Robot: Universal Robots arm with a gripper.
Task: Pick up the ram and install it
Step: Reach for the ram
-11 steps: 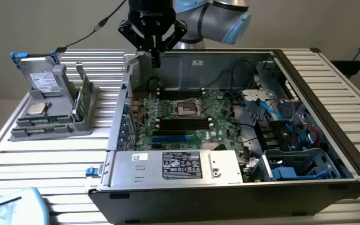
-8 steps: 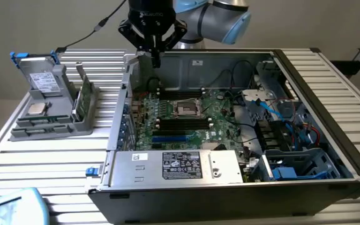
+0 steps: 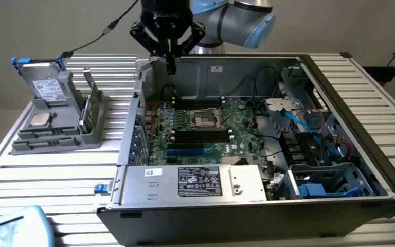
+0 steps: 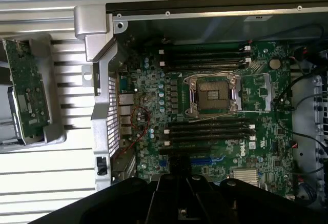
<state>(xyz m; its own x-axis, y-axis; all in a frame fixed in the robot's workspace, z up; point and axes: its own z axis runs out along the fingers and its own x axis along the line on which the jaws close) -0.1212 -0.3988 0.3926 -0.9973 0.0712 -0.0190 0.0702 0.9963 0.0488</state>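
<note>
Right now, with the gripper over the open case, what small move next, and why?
Probably move left toward the parts tray beside the case, staying high: the shut gripper hangs high above the motherboard, apparently holding nothing, with the black memory slots well below it.

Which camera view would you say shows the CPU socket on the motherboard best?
The wrist view: it looks straight down on the CPU socket, so its metal frame and square centre show plainly. The exterior view sees the socket at a slant from farther off, between the black memory slots.
</note>
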